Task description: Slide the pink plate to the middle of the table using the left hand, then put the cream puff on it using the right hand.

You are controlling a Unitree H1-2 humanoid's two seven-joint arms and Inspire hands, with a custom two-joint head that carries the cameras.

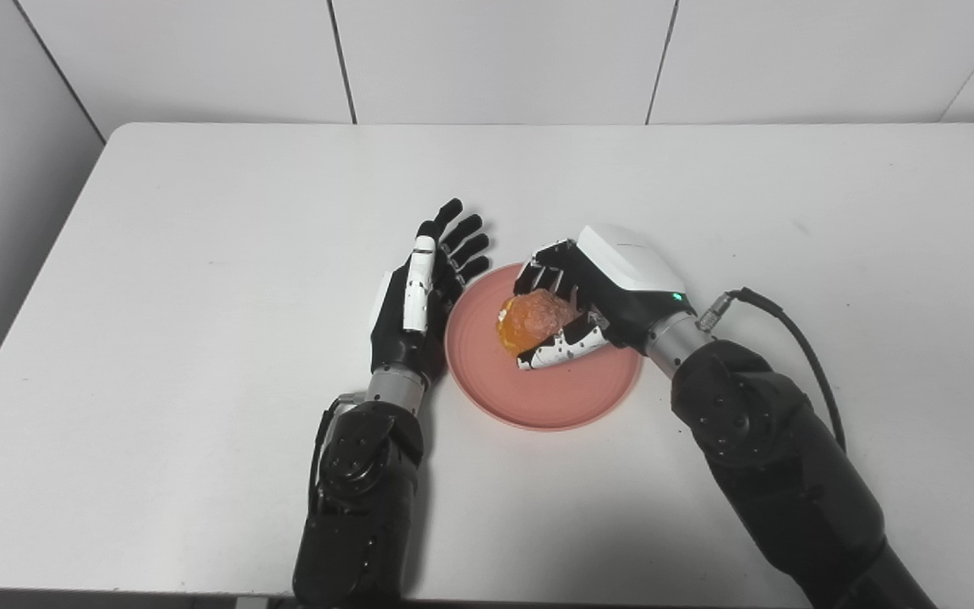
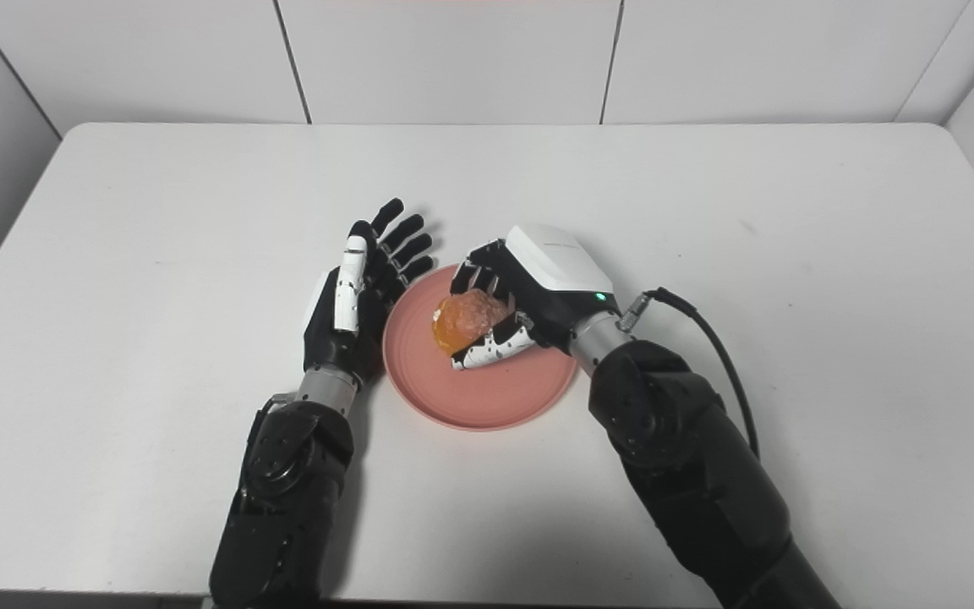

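Observation:
The pink plate point(image 1: 555, 393) lies near the middle of the white table point(image 1: 199, 254). My right hand point(image 1: 597, 292) is over the plate, its fingers and thumb closed around the orange-brown cream puff point(image 1: 531, 321), which is at or just above the plate's surface. My left hand point(image 1: 419, 296) is open, fingers spread, standing edge-on against the plate's left rim. In the right eye view the plate point(image 2: 487, 393), the puff point(image 2: 463, 321), my right hand point(image 2: 538, 283) and my left hand point(image 2: 356, 292) stand the same way.
A black cable point(image 1: 791, 338) loops from my right wrist over the table. White wall panels point(image 1: 495, 59) stand behind the table's far edge. The table's front edge runs along the bottom of the view.

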